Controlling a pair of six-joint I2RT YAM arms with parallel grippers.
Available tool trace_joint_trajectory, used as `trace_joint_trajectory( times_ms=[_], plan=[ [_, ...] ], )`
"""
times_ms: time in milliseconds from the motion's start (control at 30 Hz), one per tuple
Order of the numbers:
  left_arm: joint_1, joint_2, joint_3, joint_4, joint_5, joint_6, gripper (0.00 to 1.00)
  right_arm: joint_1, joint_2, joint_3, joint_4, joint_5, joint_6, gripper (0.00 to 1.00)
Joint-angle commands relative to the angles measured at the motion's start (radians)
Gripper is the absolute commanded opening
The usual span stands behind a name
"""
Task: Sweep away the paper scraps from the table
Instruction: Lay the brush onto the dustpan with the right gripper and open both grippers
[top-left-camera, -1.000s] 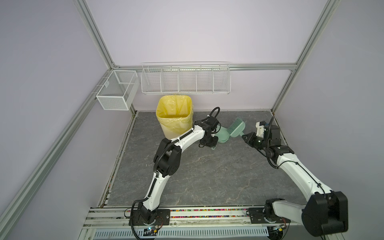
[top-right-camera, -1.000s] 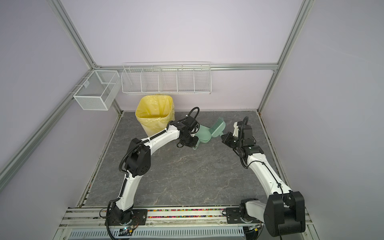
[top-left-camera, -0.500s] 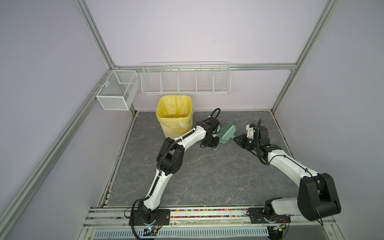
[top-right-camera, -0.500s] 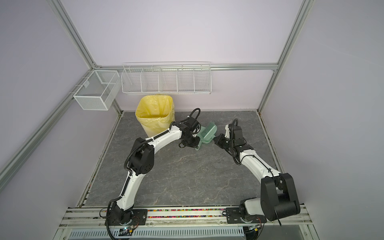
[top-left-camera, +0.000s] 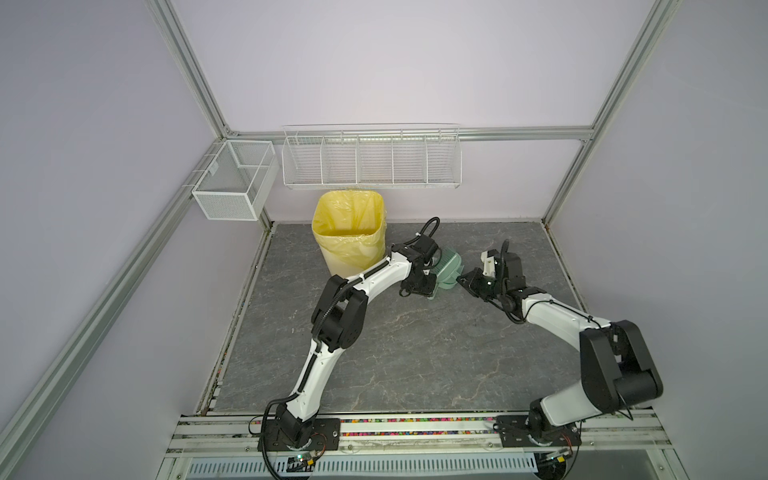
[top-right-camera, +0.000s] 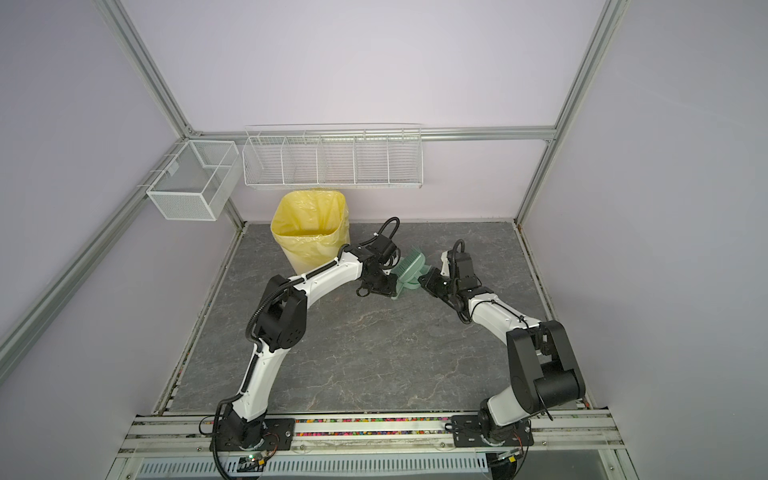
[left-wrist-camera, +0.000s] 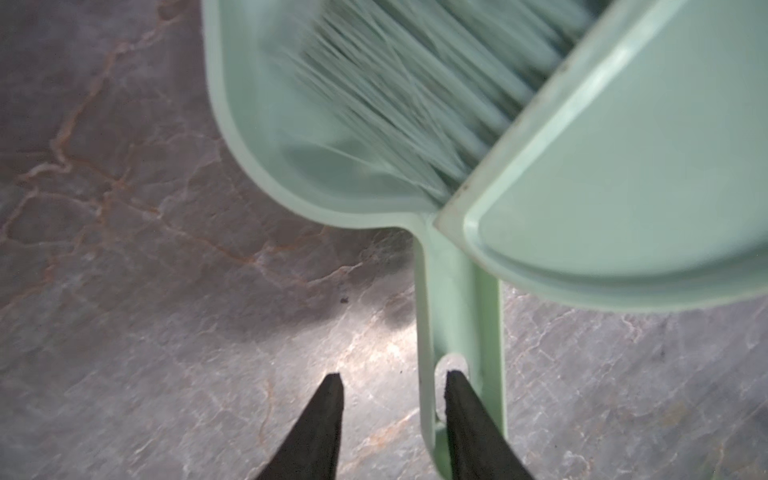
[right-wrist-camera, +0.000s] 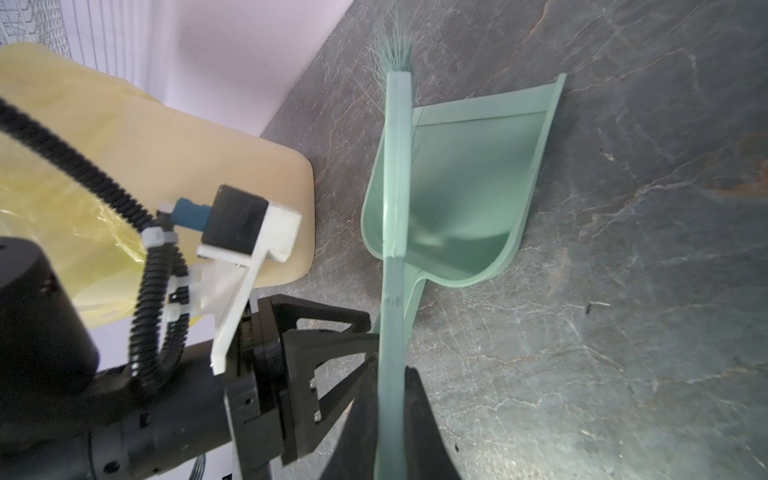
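Left wrist view: my left tool (left-wrist-camera: 393, 376) stands parted against the dustpan handle (left-wrist-camera: 457, 291), my right tool (right-wrist-camera: 390, 370) clamps the brush (right-wrist-camera: 395, 166); retreating crooked could snag and drag it.

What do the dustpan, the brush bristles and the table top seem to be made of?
Dustpan: probably moulded plastic, mint green, smooth semi-gloss; soft highlights and a rounded rim show it.
Brush bristles: thin, synthetic-looking fibres in the same green.
Table: stone-look, dark grey with pale veins, low sheen; whether it is real stone or printed laminate, I cannot tell.
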Motion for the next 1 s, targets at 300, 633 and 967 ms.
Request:
trace_joint_trajectory(
  times_ms=[300, 633, 967],
  plan=[
    [-0.017, -0.310, -0.171, 0.055, -0.023, -0.027, 0.61, 0.008, 0.109, -0.025, 0.160, -0.039, 0.067, 0.07],
    [-0.017, -0.530, -0.439, 0.133, -0.145, -0.052, 0.73, 0.009, 0.175, -0.039, 0.130, -0.054, 0.087, 0.25],
    [-0.017, -0.680, -0.571, 0.194, -0.212, -0.080, 0.99, 0.009, 0.164, -0.019, 0.023, -0.041, 0.043, 0.59]
  ],
)
